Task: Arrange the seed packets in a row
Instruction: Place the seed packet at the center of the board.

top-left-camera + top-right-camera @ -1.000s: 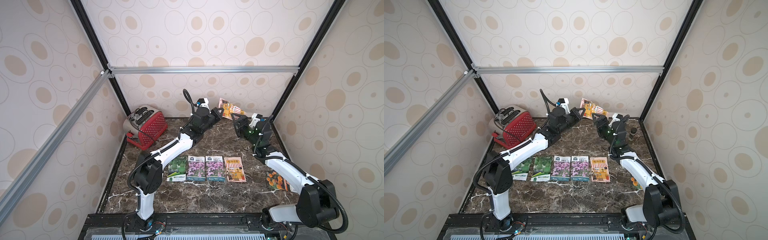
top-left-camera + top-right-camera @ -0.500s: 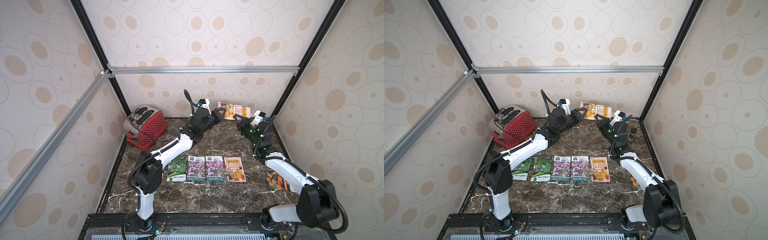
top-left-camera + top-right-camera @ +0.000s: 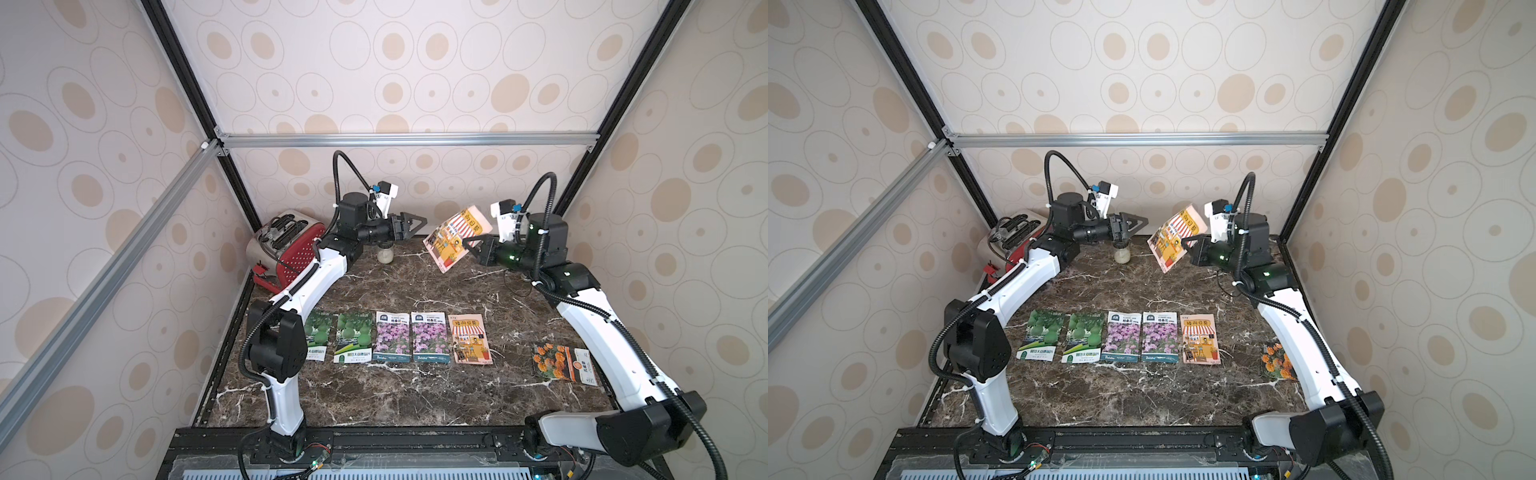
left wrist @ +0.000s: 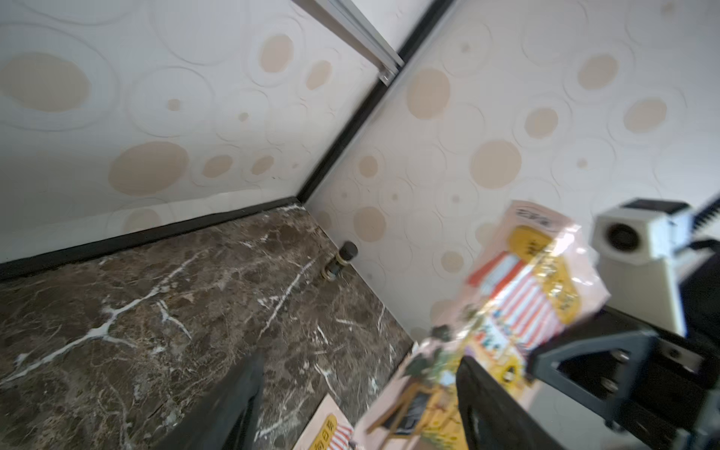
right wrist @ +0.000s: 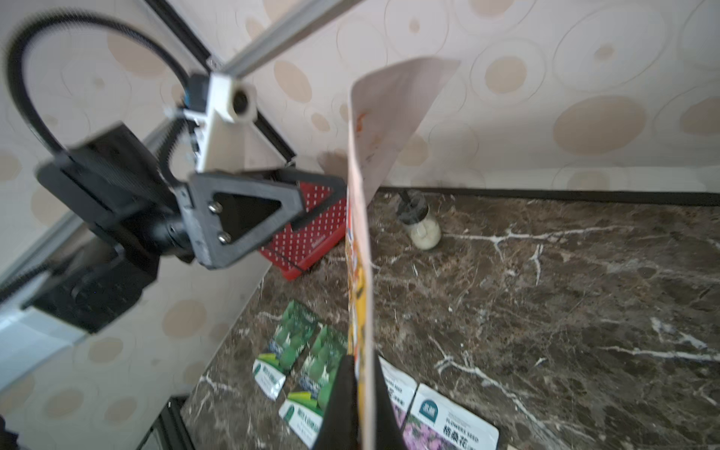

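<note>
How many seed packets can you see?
7. Five lie in the row; a marigold packet lies apart, farther right; the right gripper holds up a shop-front packet. More may hide beneath the marigold one.

The right hand [image 5: 360,368] pinches the peach packet [image 5: 383,117] edge-on, upright.

Links: the left arm [image 3: 320,282] and right arm [image 3: 598,332] are showing glossy white shells.
Joints: black joint housings [image 3: 278,345] are bulging, blocky and matte, between the white links.
Cables: black ribbed hoses [image 3: 335,174] are arching off each wrist, with white ties pinning them along the links.
Camera: a white boxy wrist camera [image 3: 385,192] is showing a blue connector.
Left gripper [image 3: 417,226]: black triangular finger frames are showing two silver screws [image 5: 213,207].
Lamp: a green light [image 3: 510,257] is glowing on the right arm.
</note>
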### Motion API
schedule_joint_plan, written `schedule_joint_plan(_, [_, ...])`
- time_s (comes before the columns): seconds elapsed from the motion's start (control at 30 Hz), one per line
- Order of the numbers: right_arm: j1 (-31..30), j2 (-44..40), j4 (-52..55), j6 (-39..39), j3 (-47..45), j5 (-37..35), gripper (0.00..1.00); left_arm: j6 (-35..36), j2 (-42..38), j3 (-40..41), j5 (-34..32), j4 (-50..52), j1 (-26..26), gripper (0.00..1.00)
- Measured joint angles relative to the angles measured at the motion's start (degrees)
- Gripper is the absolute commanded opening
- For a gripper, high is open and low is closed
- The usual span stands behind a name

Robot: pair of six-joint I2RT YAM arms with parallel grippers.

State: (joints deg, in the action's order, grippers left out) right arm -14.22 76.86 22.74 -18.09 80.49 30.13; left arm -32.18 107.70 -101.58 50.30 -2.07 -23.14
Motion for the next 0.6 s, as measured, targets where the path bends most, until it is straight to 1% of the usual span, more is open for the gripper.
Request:
schedule_joint_plan(0.13, [0.02, 3.72, 7.67, 6.93, 0.57, 5.49, 0.0, 6.97, 1.03, -6.1, 9.05, 3.8, -0.55, 0.77])
schedule_joint_plan(0.3, [0.04, 6.47, 13.88, 12.98, 3.56, 11.39, 0.0, 11.47, 2.14, -6.69, 18.03, 5.07, -0.72, 0.77])
schedule_joint_plan(0.43, [0.04, 6.43, 14.1, 14.58, 4.72, 15.69, 0.0, 13.44, 3.89, -5.68, 21.44, 6.1, -0.72, 0.77])
schedule_joint_plan(0.6, [0.04, 6.38, 13.84, 14.64, 4.74, 20.52, 0.0, 14.47, 5.62, -5.25, 23.65, 7.15, -0.72, 0.77])
